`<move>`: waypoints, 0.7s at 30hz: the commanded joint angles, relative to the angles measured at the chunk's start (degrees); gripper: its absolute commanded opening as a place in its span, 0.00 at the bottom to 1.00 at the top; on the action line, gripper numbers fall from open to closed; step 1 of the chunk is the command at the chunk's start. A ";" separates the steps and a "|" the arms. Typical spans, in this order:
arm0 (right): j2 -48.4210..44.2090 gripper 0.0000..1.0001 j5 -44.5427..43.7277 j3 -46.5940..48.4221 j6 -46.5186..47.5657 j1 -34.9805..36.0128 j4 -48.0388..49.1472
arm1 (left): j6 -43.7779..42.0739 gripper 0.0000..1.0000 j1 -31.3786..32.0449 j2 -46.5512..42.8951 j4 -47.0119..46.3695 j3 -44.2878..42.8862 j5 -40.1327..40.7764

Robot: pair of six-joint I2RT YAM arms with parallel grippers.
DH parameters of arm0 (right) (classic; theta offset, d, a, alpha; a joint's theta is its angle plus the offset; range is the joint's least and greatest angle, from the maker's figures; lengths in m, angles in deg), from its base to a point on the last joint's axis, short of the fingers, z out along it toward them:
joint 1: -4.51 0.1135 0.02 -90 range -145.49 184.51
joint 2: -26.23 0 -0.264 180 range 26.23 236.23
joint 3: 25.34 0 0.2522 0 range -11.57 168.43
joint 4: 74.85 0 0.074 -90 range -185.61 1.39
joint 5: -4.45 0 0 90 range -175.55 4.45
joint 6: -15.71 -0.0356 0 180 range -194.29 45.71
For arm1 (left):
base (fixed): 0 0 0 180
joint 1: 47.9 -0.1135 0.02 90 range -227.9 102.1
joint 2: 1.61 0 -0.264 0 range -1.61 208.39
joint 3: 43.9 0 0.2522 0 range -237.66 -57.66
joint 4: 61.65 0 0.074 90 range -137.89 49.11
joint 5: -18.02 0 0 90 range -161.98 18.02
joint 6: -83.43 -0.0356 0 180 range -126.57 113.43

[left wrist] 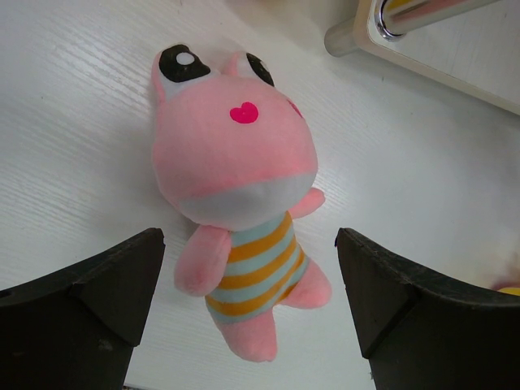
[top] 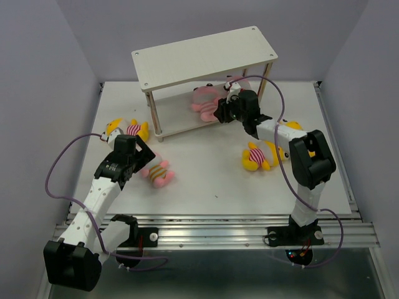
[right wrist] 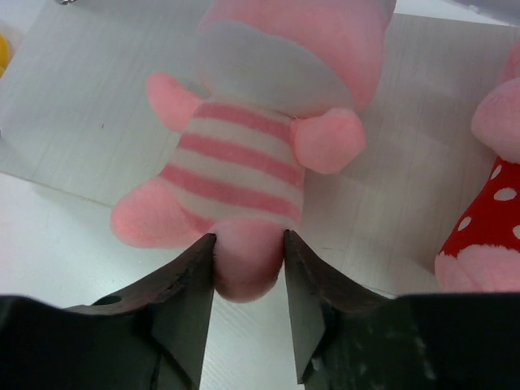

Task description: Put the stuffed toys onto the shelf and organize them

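Right gripper [right wrist: 249,244]: narrow, flanking pink-striped toy [right wrist: 244,162] leg; cannot tell if gripping.
Toy: lying on shelf's lower board [right wrist: 81,97], 12 o'clock.
Left gripper [left wrist: 248,260]: hovering wide over orange-striped toy [left wrist: 236,154], 8 o'clock.
Handling: looking light, squashy; flanking a leg.

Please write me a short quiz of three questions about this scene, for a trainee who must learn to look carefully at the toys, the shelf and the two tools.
1. True or false: a toy lies on the top board of the shelf.
2. Choose one. The pink toy below the open left tool wears: A) red polka dots; B) orange and light blue stripes; C) a plain green shirt.
3. Fill the gap: the fingers of the right tool stand on both sides of one ___ of the pink-and-white striped toy on the lower board.

Key: 1 false; 2 B; 3 leg.
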 commanded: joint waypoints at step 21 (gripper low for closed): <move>-4.99 0.80 -2.00 1.51 -1.01 -0.34 -1.21 | 0.82 0.99 -0.17 -2.28 0.77 -1.24 0.09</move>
